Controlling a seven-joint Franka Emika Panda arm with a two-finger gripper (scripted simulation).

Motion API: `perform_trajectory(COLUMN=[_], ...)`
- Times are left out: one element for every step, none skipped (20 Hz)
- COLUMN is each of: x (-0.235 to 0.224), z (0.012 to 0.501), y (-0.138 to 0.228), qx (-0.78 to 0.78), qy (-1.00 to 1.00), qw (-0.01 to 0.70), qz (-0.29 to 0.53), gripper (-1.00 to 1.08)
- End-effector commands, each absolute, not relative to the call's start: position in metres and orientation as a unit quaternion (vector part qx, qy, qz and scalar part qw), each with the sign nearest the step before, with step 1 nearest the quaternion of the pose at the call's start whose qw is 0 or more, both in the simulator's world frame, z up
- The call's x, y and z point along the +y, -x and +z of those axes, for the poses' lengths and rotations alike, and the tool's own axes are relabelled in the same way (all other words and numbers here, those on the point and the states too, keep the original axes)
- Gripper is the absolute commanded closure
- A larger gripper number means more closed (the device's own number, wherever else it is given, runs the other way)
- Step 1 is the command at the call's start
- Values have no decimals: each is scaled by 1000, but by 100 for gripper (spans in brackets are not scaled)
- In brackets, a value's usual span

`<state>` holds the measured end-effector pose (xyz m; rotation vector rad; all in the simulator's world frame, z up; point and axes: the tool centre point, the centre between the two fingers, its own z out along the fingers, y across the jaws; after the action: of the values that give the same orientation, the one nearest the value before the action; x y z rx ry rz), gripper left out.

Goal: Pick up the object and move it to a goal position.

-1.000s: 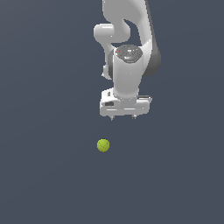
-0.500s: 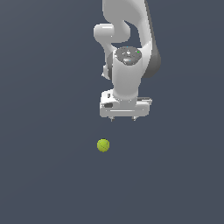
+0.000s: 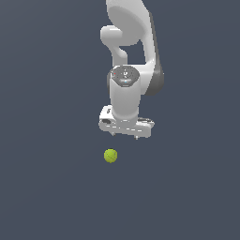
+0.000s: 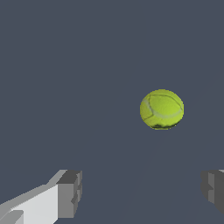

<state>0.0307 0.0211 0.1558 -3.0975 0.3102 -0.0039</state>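
Note:
A small yellow-green ball lies on the dark grey floor in the exterior view, just below and slightly toward that view's left of my white gripper. The gripper points down, with only short fingertip stubs showing under its body. In the wrist view the ball sits ahead of the fingers, nearer one side. The two grey finger pads stand wide apart, so the gripper is open and empty. Nothing touches the ball.
The white arm rises above the gripper. The floor is a plain dark grey surface with no other objects in view.
The gripper has moved slightly lower and toward the ball in the exterior view. The ball has not moved.

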Motion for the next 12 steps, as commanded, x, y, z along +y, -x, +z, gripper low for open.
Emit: perform_trajectory(x=[9, 4, -2, -7, -11, -16, -20, -23, -27, -30, -33, -36], z=[144, 139, 134, 129, 125, 120, 117, 113, 109, 106, 103, 101], y=[-39, -42, -46, -49, -51, -54, -56, -58, -60, -61, -63, -64], qx=[138, 155, 171, 186, 200, 213, 225, 236, 246, 256, 264, 271], qy=[990, 988, 985, 982, 980, 977, 974, 972, 969, 967, 965, 963], qw=[13, 12, 11, 10, 9, 8, 7, 6, 5, 4, 4, 3], qz=[0, 0, 0, 0, 1, 1, 1, 1, 1, 1, 0, 0], gripper=[-92, -92, -92, -92, -92, -92, -92, -92, -92, -92, -92, -92])
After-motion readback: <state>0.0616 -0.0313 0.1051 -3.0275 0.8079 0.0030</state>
